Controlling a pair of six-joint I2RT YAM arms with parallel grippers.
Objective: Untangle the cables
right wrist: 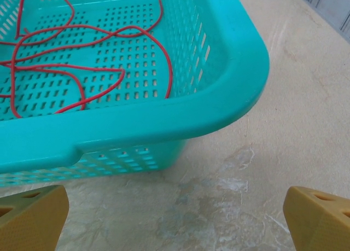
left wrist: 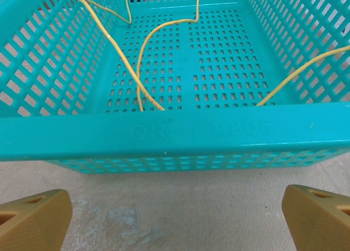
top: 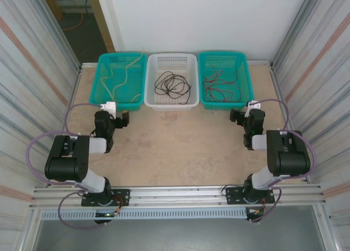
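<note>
Top external cam: three baskets in a row at the far side of the table point(top: 175, 147), two teal with one white between them. Each holds one colour. The pale yellow cables point(top: 123, 79) are in the left teal basket point(top: 96, 84), the black cables point(top: 172, 86) are in the white basket point(top: 170, 105), and the red cables point(top: 221, 87) are in the right teal basket point(top: 249, 81). I can't count strands in any colour, since they're super thin and loop over each other.

Two grippers, both mine. My left gripper point(left wrist: 175, 221) is spread wide and empty, just short of the left teal basket's near rim. Its two tan fingertips point(left wrist: 33, 221) sit in the bottom corners, both cut off by the frame. My right gripper point(right wrist: 175, 221) is also wide with nothing in it, facing the near right corner of the right teal basket.

On the left wrist cam the near rim hides where the yellow strands come down, and they run off the top edge too. On the right wrist cam the red loops run off the left and top edges.
</note>
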